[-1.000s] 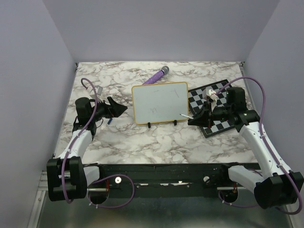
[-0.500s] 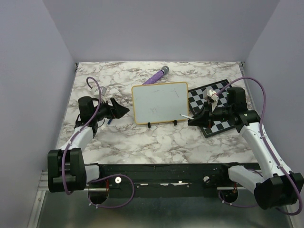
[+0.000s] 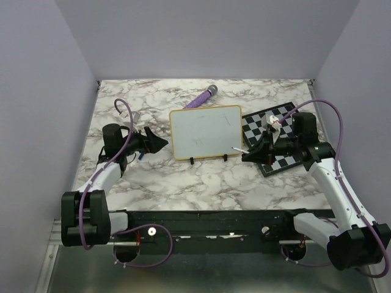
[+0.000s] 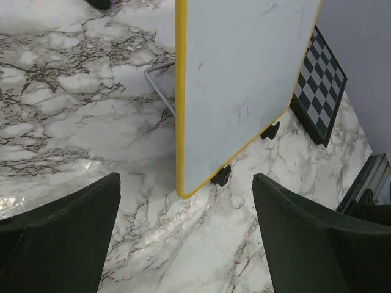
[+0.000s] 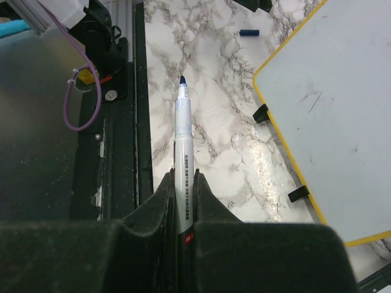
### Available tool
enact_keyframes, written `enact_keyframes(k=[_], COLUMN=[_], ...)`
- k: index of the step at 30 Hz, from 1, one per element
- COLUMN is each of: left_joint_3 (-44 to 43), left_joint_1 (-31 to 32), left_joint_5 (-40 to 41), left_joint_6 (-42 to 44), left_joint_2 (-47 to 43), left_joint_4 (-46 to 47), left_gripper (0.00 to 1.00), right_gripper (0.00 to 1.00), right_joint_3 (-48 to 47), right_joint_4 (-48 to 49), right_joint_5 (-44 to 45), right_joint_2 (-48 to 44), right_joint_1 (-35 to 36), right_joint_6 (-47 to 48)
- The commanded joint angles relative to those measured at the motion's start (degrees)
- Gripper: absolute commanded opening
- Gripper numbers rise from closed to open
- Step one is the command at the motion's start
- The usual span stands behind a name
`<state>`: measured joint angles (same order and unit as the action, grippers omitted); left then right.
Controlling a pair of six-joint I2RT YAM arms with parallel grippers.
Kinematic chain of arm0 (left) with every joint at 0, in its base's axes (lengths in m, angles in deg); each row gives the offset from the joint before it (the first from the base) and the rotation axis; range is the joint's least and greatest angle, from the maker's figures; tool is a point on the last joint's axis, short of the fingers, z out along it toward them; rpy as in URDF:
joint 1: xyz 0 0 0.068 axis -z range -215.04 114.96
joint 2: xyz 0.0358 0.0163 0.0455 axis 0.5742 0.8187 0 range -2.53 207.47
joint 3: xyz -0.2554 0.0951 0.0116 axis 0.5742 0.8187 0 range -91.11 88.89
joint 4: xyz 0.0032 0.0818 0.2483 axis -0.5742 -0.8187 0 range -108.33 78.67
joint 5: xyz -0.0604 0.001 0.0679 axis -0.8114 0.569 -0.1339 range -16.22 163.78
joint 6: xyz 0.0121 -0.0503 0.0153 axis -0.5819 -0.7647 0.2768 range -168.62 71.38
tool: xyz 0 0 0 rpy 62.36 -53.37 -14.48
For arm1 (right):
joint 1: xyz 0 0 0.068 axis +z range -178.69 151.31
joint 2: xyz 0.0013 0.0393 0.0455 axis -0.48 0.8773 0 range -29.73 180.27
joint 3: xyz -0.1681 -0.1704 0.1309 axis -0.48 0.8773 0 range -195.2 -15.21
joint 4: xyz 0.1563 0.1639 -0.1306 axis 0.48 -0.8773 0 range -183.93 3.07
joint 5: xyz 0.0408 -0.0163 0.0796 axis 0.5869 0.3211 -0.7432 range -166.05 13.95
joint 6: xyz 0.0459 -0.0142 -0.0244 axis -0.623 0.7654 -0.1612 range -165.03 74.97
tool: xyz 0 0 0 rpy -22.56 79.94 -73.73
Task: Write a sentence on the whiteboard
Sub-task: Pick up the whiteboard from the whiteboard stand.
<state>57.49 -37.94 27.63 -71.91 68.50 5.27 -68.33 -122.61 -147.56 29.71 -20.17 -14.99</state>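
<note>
The whiteboard, with a yellow frame and two black feet, stands mid-table. Its face carries only a few faint thin strokes; the sentence is not in view. My left gripper is open just left of the board's left edge, and its fingers straddle the lower corner from a short distance without touching. To the right of the board's lower right corner, my right gripper is shut on a white marker. The marker's blue tip is bare and points to the left.
A black-and-white chessboard lies to the right of the whiteboard, under the right arm. A purple wand-like object lies behind the board. A small blue cap rests on the marble near the left gripper. A wire stand props the board.
The left gripper has shifted a little to the right, closer to the whiteboard's left edge, and its cable loop has swung. The right arm and marker have not moved.
</note>
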Motion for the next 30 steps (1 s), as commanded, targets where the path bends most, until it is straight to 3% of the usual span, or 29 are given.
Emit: enact_keyframes(k=[1, 20, 30], left_joint_3=[-1.4, -1.1, 0.3], left_joint_1=[0.8, 2.7, 2.7], left_joint_5=[-1.2, -1.0, -2.9], left_joint_6=[3.0, 4.9, 4.7], left_joint_2=[-1.2, -2.6, -1.9], left_joint_4=[0.2, -1.2, 2.6], left_gripper=[0.93, 0.93, 0.94], right_gripper=[0.01, 0.01, 0.01], right_joint_3=[0.2, 0.2, 0.3], right_joint_4=[-0.4, -0.4, -0.4], right_joint_5=[-1.8, -1.6, -2.2], right_joint_2=[-0.8, -0.6, -0.4], right_joint_1=[-0.4, -0.4, -0.4], right_joint_6=[0.5, 0.5, 0.5])
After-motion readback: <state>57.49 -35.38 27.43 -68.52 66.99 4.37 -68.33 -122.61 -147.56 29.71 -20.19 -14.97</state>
